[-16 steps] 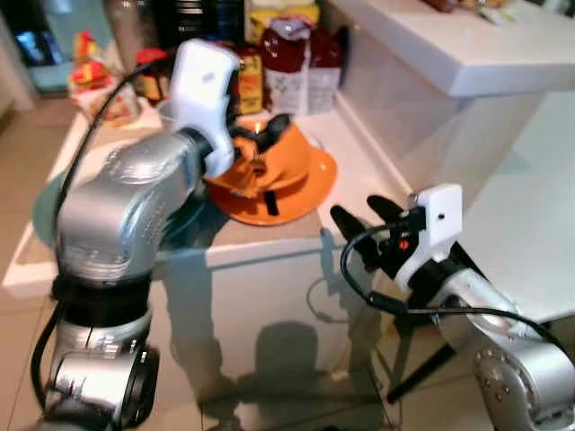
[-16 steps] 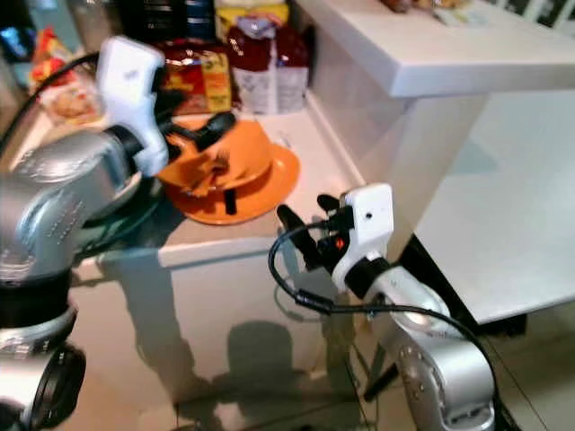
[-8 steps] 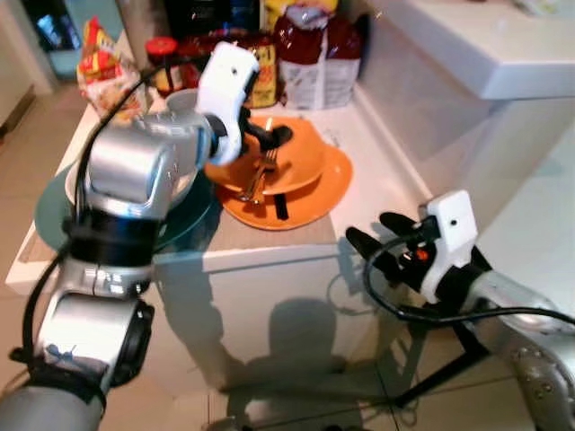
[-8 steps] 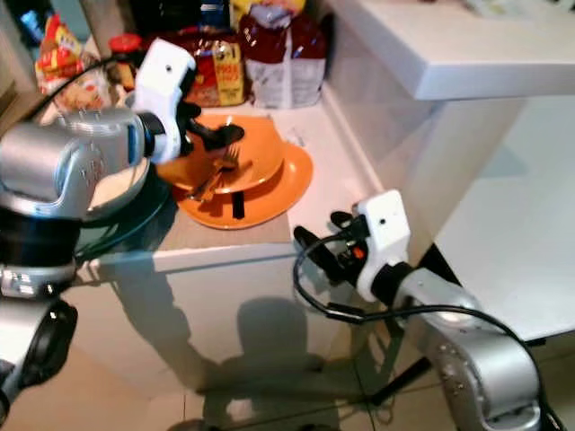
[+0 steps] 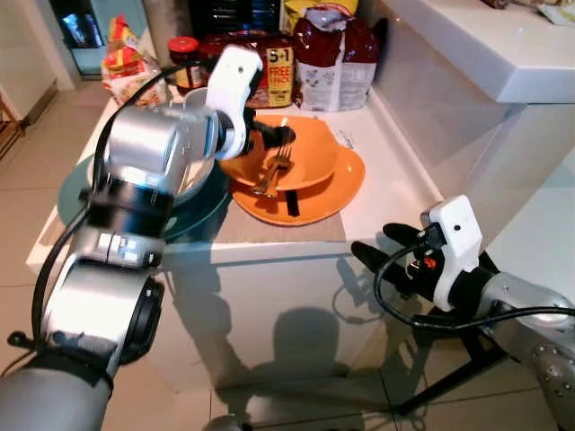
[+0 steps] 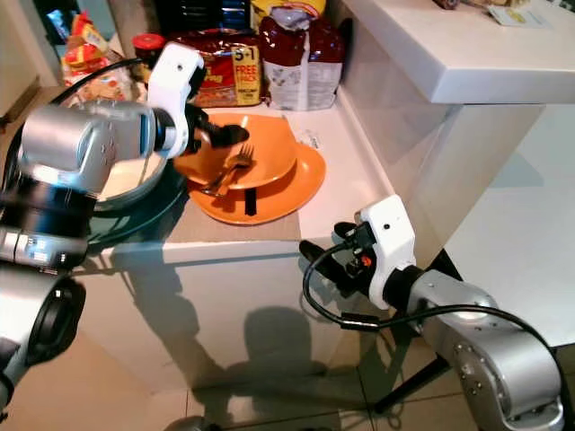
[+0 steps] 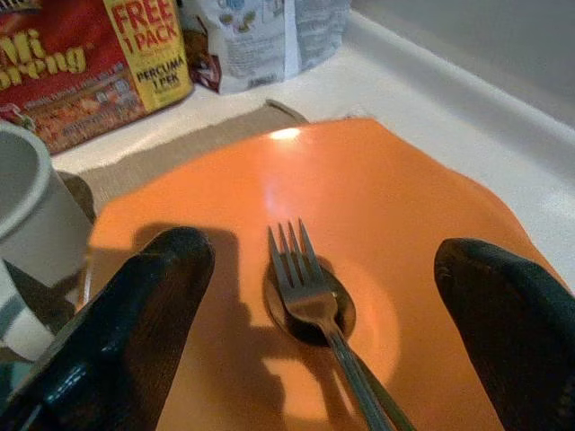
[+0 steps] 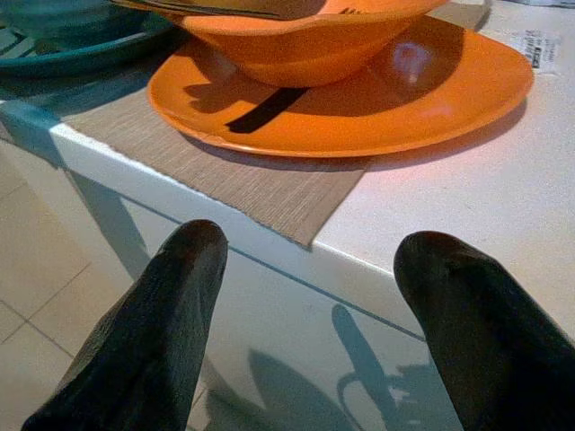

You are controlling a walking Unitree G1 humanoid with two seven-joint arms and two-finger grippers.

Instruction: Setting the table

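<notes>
An orange bowl (image 5: 301,153) sits on an orange plate (image 5: 340,184) on a beige placemat (image 5: 269,229) at the counter's front. A fork (image 7: 301,278) lies over a spoon (image 7: 314,314) inside the bowl. My left gripper (image 5: 272,136) hovers open over the bowl, one finger (image 7: 135,314) on each side of the fork, touching nothing. A dark strip (image 8: 260,109) lies on the plate under the bowl. My right gripper (image 5: 375,244) is open and empty, slightly above and in front of the counter edge, pointing at the plate.
A teal plate (image 5: 72,193) with a white bowl (image 6: 121,184) lies left of the orange set, and a white mug (image 7: 27,224) stands beside them. Food packs (image 5: 337,54) and a jar (image 5: 182,56) line the back. A raised white ledge (image 5: 485,54) borders the right.
The whole view has shifted, so the camera moved. My left gripper stays over the orange bowl and the right one stays in front of the counter.
</notes>
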